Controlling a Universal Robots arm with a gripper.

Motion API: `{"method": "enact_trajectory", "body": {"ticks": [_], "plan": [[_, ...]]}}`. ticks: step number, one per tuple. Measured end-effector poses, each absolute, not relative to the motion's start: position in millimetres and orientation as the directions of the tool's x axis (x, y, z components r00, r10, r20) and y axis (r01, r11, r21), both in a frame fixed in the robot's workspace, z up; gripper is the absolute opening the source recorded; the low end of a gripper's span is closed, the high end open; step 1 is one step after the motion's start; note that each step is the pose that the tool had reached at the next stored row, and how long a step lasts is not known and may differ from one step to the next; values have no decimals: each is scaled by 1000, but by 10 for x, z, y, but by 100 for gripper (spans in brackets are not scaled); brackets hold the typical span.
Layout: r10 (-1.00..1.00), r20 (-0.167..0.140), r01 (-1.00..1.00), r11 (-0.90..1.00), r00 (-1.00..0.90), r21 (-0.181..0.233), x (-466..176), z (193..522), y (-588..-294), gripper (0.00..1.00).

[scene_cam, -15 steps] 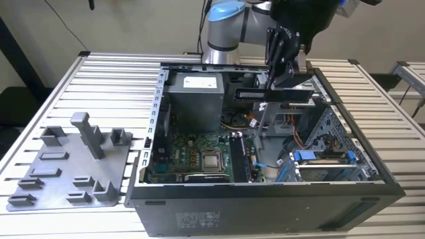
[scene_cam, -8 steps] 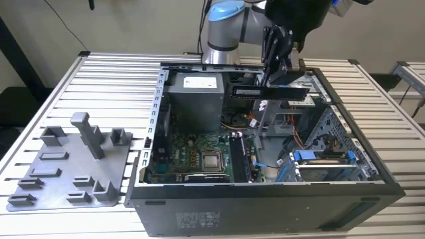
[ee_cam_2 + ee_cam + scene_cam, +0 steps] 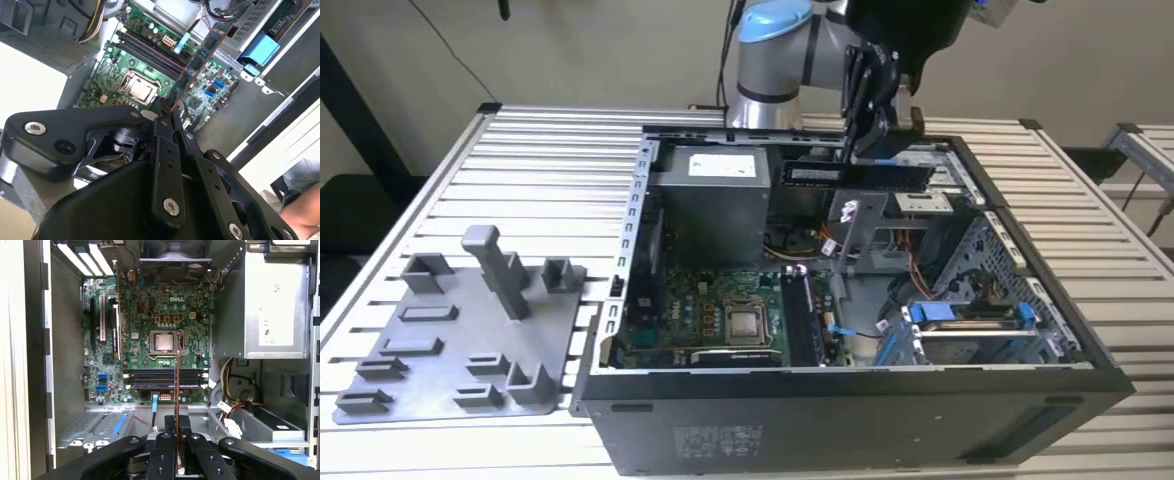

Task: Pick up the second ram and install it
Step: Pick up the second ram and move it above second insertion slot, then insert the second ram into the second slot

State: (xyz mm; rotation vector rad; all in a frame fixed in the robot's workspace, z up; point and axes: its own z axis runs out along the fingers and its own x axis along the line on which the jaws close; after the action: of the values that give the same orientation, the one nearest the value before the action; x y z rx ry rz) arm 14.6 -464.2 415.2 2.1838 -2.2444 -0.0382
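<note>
On the exterior view's left, a grey plastic fixture tray (image 3: pixel 454 340) with upright holders lies on the slatted silver metal table (image 3: pixel 560 150). Just beside it stands the open black metal computer case (image 3: pixel 854 420). Inside, toward the case's left wall, the green rectangular motherboard (image 3: pixel 707 300) lies flat with its square silver processor (image 3: pixel 747 325) uncovered. Behind the board sits the boxy grey metal power supply (image 3: pixel 707 195).

Further right, the silver robot arm (image 3: pixel 774 70) with a pale blue joint cap stands at the far side of the table. Its black two-fingered gripper (image 3: pixel 874 155) is clamped tight on the second ram (image 3: pixel 914 178), a long, narrow dark green-blue memory stick with black chips and a pale sticker at one end. The stick hangs roughly level above the open case, apart from the motherboard and touching nothing but the fingers. Toward the exterior view's right, a bright blue plastic drive latch (image 3: pixel 937 312) sits inside the case.

In both wrist views the gripper (image 3: pixel 167 114) (image 3: pixel 176 424) pinches the second ram (image 3: pixel 202 55) (image 3: pixel 177 380) over the motherboard (image 3: pixel 145 70) (image 3: pixel 150 315). In the first wrist view the stick is seen edge-on, crossing in front of the long black memory slots (image 3: pixel 150 379) that run just beside the processor (image 3: pixel 164 341).
</note>
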Motion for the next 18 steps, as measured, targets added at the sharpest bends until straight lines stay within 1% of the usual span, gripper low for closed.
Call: {"method": "enact_trajectory", "body": {"ticks": [18], "plan": [[-999,-10,-999,34,-34,24,146,4144,-4620,14]]}}
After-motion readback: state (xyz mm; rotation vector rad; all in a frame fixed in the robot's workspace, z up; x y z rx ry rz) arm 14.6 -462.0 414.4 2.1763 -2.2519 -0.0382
